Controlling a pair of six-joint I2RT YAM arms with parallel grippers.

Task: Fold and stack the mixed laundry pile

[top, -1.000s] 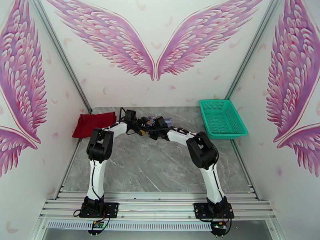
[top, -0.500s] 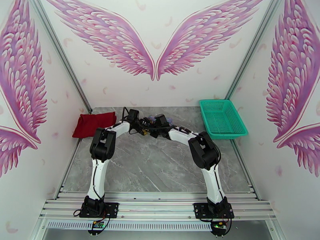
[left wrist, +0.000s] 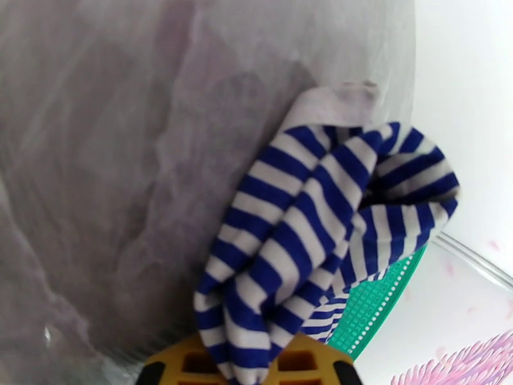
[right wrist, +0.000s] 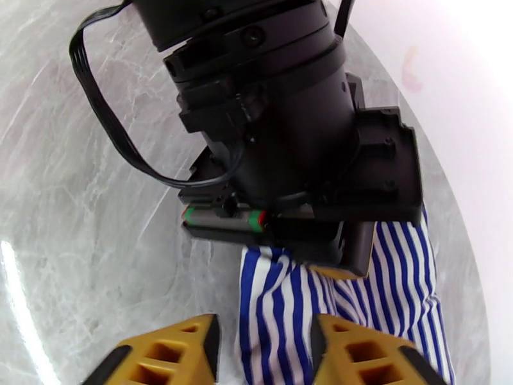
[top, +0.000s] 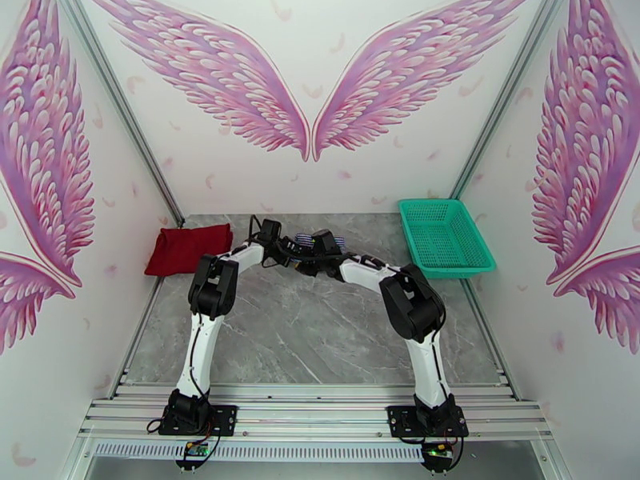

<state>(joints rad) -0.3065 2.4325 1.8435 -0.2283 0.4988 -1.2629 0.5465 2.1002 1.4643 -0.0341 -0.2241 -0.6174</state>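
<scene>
Near: grey marble table top [top: 320,338] bare btw arm bases & grippers, wide open room.
L gripper [left wrist: 250,367]: fingers clamped on striped shirt [left wrist: 320,206], mid-table toward far edge.
R gripper [right wrist: 263,328]: fingers apart, shirt fabric lying btw them.
Far L: red T-shirt [top: 188,248] at table's L edge by wall.
Far R: teal basket [top: 444,234] in R corner.

Open near table [top: 320,338], basket [top: 444,234] right, T-shirt [top: 188,248] left
</scene>
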